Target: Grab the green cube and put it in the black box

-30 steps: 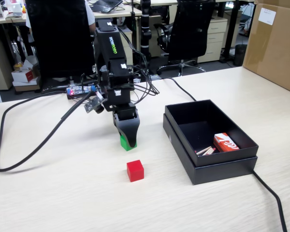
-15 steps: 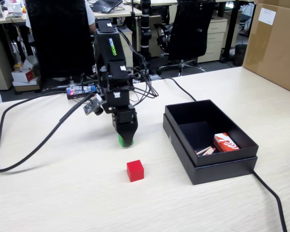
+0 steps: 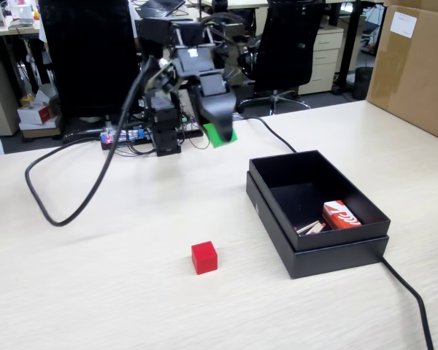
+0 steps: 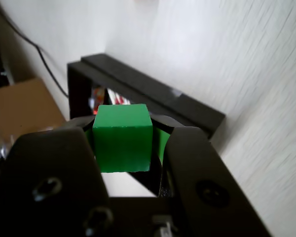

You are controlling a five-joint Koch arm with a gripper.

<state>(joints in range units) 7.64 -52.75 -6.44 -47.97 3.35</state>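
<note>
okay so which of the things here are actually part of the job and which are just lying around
Part of the job: green cube, clamped in the gripper above the table; black box.

Just lying about: red cube; red-and-white carton inside the box; cardboard box; office chairs.

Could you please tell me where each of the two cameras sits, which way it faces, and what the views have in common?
Fixed view: stands off the table's near edge, raised, looking down and across the table toward the office chairs; it shows the whole arm with the gripper lifted, a red cube and the black box.
Wrist view: rides behind the jaws, looking along them toward the black box; both black jaws fill the lower frame.
Shared: the green cube clamped in the gripper, the black box and the table.
</note>
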